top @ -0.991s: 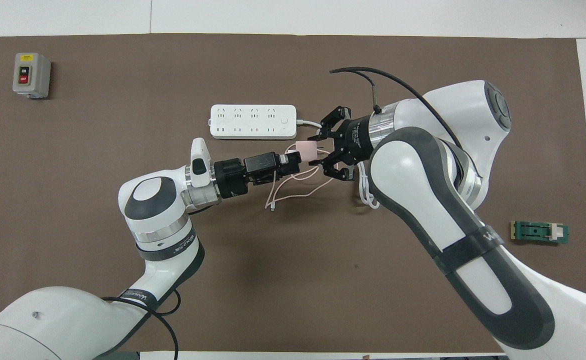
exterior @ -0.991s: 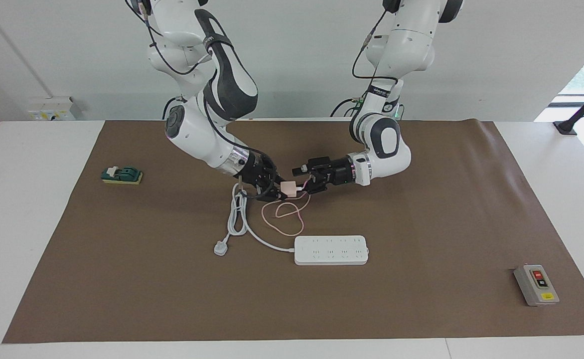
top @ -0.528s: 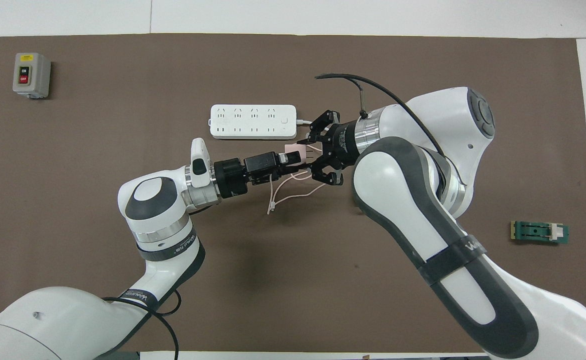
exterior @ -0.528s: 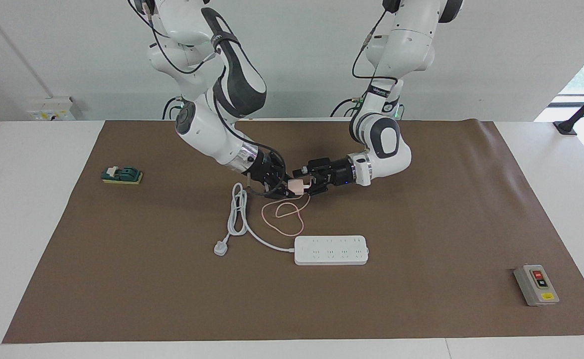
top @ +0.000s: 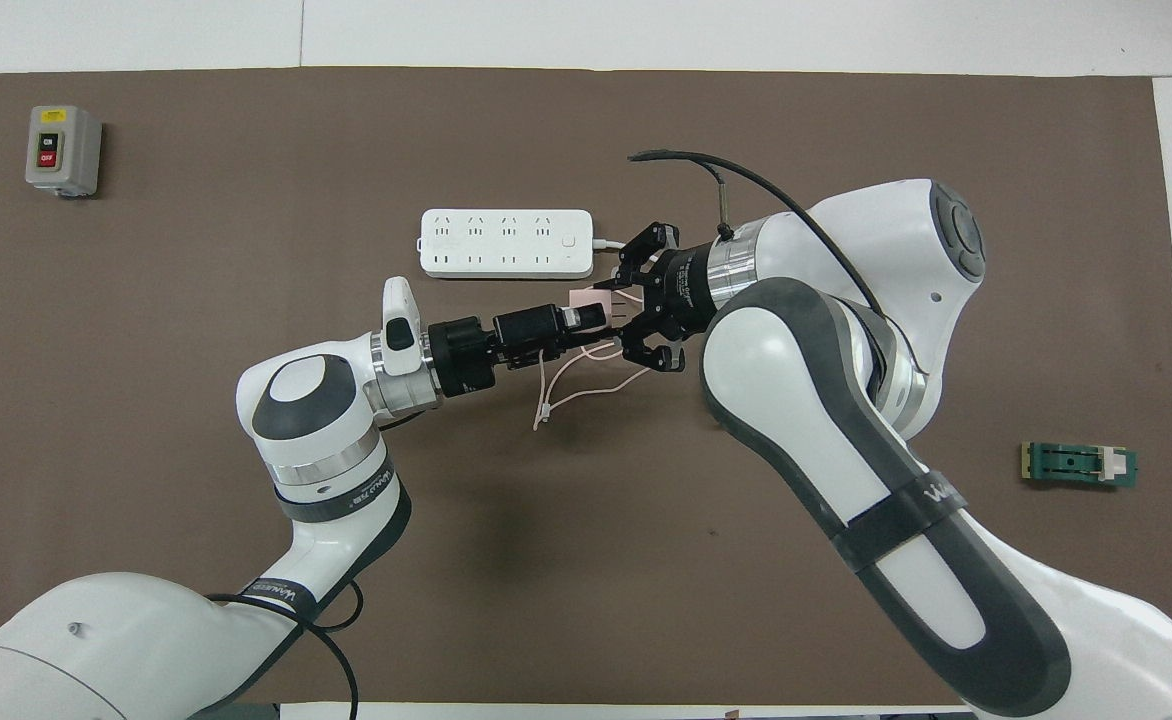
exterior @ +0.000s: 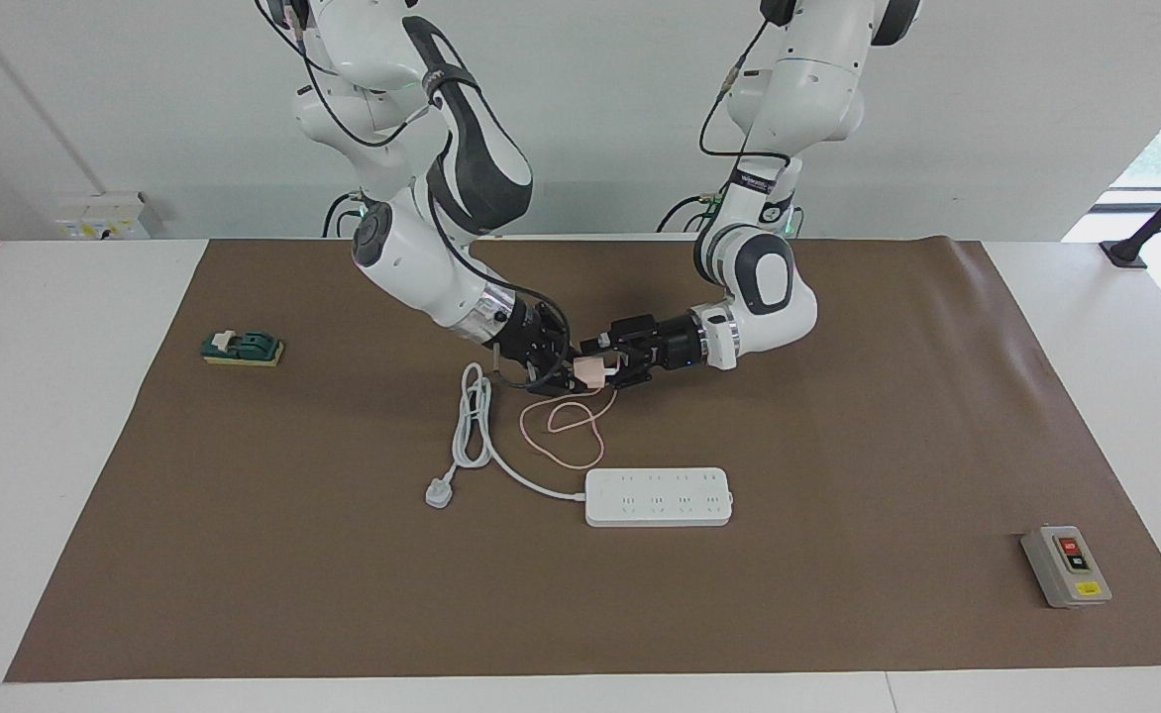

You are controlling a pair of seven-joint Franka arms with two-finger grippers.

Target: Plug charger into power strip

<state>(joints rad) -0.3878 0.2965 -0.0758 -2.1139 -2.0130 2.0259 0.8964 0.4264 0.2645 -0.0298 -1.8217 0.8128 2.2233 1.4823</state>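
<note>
The pale-pink charger [exterior: 591, 370] [top: 584, 299] hangs in the air between the two grippers, over the brown mat nearer to the robots than the power strip. My right gripper [exterior: 566, 368] [top: 624, 305] is shut on it from the right arm's end. My left gripper [exterior: 612, 366] [top: 591, 318] has its fingers closing in on it from the left arm's end. The thin pink cable [exterior: 566, 431] [top: 586, 385] droops in loops onto the mat. The white power strip [exterior: 658, 496] [top: 506, 243] lies flat, sockets up.
The strip's thick white cord [exterior: 472, 426] coils toward the right arm's end and finishes in a grey-white plug [exterior: 439, 491]. A grey switch box [exterior: 1066, 565] [top: 63, 150] sits at the left arm's end. A green block [exterior: 242, 348] [top: 1079, 465] lies at the right arm's end.
The right gripper carried the charger a little toward the left gripper. The left gripper's fingers, wide apart a second ago, are closing in on the charger.
</note>
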